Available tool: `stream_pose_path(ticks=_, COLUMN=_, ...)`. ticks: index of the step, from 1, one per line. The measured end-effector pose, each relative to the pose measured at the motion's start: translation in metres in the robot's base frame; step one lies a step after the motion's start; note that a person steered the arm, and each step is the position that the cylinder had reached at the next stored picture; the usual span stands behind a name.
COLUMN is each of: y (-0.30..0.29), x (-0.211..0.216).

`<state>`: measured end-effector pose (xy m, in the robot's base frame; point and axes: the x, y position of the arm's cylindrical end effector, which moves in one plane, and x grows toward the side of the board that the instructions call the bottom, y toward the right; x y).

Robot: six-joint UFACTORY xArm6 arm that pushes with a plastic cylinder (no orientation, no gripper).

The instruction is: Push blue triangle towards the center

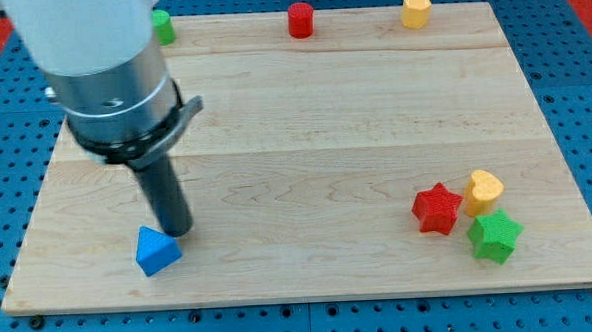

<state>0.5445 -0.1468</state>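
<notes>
The blue triangle point(157, 250) lies on the wooden board point(305, 136) near its bottom left corner. My tip point(179, 231) stands just to the upper right of the blue triangle, touching or almost touching its top right edge. The dark rod rises from there up to the arm's wide grey body at the view's top left.
A red star point(437, 208), a yellow heart point(484, 191) and a green star point(495, 236) cluster at the bottom right. Along the top edge stand a green block point(163, 27), partly hidden by the arm, a red cylinder point(301, 20) and a yellow block point(416, 11).
</notes>
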Motion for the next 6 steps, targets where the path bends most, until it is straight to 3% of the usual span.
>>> stream_pose_path(ticks=1, y=-0.056, x=0.019)
stream_pose_path(ticks=3, y=-0.044, x=0.060)
stream_pose_path(ticks=4, y=-0.032, x=0.033)
stream_pose_path(ticks=6, y=0.095, x=-0.025)
